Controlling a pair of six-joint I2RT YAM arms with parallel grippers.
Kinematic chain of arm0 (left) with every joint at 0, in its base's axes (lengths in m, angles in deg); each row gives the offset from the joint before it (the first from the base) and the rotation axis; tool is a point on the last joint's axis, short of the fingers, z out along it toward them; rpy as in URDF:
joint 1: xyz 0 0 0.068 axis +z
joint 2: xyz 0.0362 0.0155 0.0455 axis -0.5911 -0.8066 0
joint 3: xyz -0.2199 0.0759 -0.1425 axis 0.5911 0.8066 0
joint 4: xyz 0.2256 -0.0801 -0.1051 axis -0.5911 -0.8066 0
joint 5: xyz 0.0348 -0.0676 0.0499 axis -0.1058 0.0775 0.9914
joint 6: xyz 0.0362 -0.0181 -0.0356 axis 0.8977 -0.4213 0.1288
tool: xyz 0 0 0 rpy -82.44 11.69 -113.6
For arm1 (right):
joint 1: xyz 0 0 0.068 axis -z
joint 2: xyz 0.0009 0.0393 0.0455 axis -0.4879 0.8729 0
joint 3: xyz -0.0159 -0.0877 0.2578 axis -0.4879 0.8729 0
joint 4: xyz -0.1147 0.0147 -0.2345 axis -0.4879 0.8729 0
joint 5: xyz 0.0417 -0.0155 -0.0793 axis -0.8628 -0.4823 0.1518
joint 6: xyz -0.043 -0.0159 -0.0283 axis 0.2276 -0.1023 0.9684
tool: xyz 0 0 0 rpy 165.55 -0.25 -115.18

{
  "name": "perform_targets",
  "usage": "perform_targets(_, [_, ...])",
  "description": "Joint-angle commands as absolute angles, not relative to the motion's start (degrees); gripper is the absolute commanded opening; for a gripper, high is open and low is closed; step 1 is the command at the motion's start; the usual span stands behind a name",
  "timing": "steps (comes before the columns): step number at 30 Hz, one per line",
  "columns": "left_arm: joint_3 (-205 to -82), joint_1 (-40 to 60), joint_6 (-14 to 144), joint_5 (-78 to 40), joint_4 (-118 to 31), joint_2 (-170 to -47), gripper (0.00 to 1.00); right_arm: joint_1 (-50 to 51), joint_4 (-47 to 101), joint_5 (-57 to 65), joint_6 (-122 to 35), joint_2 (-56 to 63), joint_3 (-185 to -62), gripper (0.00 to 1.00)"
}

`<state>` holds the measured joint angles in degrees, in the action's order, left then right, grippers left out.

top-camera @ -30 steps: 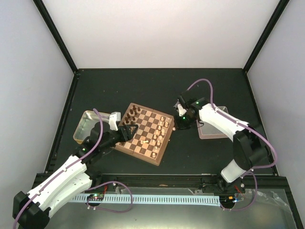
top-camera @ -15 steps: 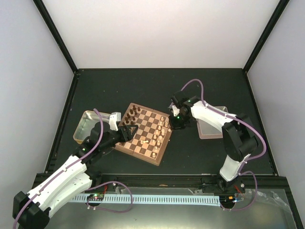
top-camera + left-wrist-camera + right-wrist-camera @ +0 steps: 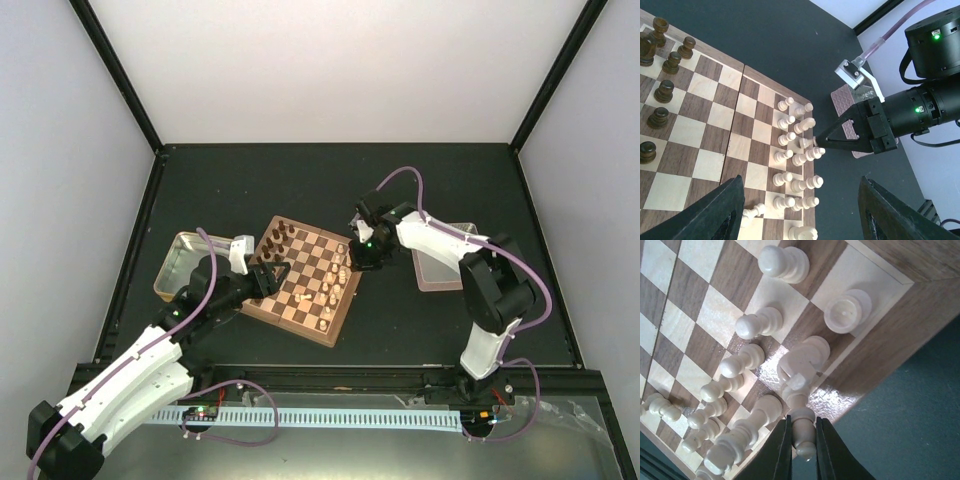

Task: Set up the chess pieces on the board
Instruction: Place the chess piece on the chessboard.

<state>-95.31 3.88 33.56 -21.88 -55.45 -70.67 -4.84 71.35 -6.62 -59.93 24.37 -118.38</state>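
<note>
The board [image 3: 290,325] lies in the middle of the table. Cream chess pieces [image 3: 800,160] stand in two rows along its right edge. My right gripper [image 3: 803,440] is shut on the top of one cream piece [image 3: 801,417], which leans over an edge square in the back row. I cannot tell whether its base touches the board. In the left wrist view that right gripper [image 3: 817,142] reaches in from the right. My left gripper [image 3: 802,215] hangs open over the board's left side, with nothing between its fingers. One cream pawn [image 3: 752,212] lies on its side.
Dark chessmen [image 3: 662,90] stand along the board's far-left edge. A tin tray [image 3: 180,262] sits left of the board, behind my left arm. A pinkish-grey tray [image 3: 440,268] lies to the board's right.
My right gripper has moved left from beside the pinkish tray to the board's right edge, carrying the cream piece. The left arm has stayed where it was.
</note>
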Motion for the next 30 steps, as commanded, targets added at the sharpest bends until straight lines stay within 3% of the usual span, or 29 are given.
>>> perform_targets(1, [-96.55, 4.07, 34.11, -23.26, -55.68, -70.9, 0.64, -5.25, 69.22, -8.2, -61.37, 25.41, -119.26, 0.11])
perform_targets(8, [-96.55, 4.07, 34.13, -23.4, -55.69, -70.83, 0.64, -5.34, 68.76, -7.44, -62.32, 25.04, -119.16, 0.2])
perform_targets(30, [-95.15, 4.07, 33.6, -23.29, -54.4, -70.15, 0.64, -5.34, 67.82, -3.87, -68.04, 18.86, -118.72, 0.25])
